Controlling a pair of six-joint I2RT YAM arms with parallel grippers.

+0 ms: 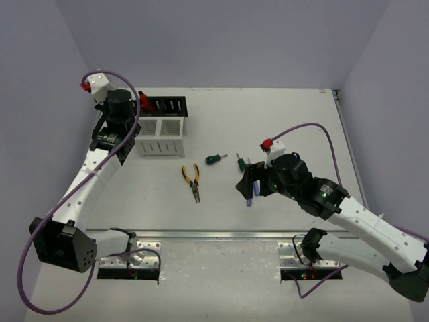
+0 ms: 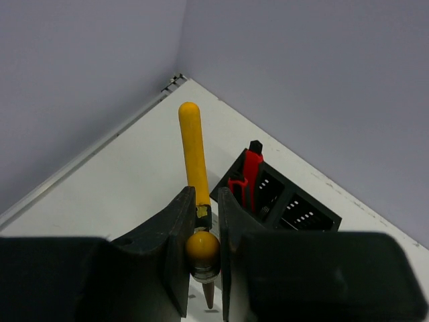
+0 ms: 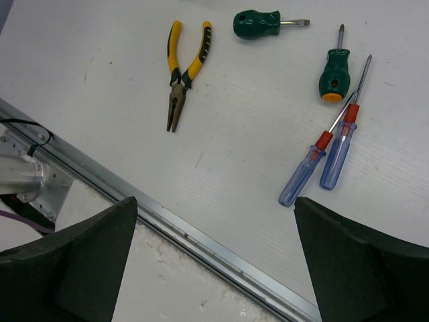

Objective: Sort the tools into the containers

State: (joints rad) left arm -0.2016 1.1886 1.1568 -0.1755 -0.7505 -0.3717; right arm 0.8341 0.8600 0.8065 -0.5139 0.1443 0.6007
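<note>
My left gripper is shut on yellow-handled pliers, gripping them near the pivot, with the handles pointing away and the nose down. It hangs by the white bin, in front of the black bin, which holds the red-and-black cutters. My right gripper stands wide open above the table's front rail with nothing between its fingers. Ahead of it lie a second pair of pliers, two green-handled screwdrivers and two blue-handled screwdrivers.
A metal rail runs along the table's front edge under the right gripper. The purple walls close in behind and left of the bins. In the top view the loose tools lie mid-table between the two arms, the pliers nearest the left one.
</note>
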